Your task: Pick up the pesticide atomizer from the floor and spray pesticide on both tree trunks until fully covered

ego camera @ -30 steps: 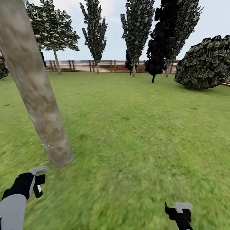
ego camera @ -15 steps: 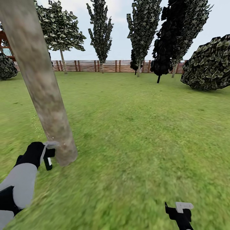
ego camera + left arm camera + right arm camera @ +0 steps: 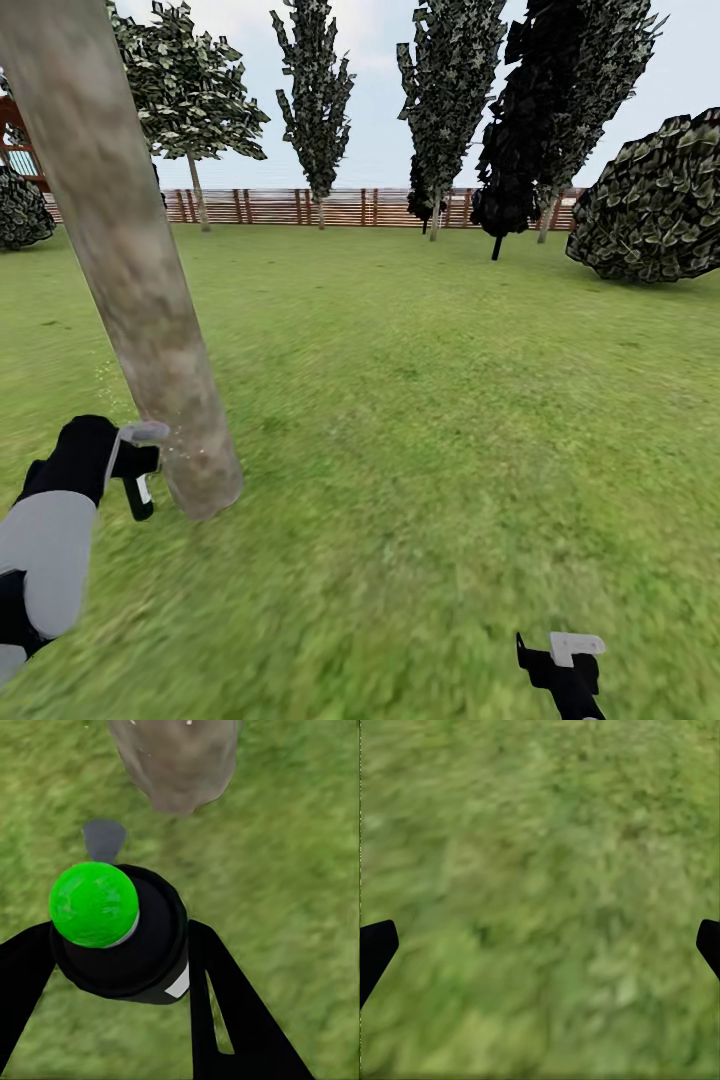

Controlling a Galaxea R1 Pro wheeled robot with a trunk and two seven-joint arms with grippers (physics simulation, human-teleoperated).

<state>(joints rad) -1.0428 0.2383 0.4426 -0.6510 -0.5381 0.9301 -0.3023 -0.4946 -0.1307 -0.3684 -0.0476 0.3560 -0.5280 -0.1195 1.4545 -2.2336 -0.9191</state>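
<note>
We are gripping the small black pesticide atomizer [image 3: 120,934] in our closed left tool [image 3: 135,470], just beside the thick pale grey-brown tree trunk [image 3: 140,290]. Right of the trunk, open lawn [image 3: 450,400] is stretching away; our right tool [image 3: 560,665] is hanging spread wide, empty.

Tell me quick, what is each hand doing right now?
Left gripper: shut on the pesticide atomizer, close to the tree trunk.
Right gripper: open, holding nothing, over the lawn.
</note>
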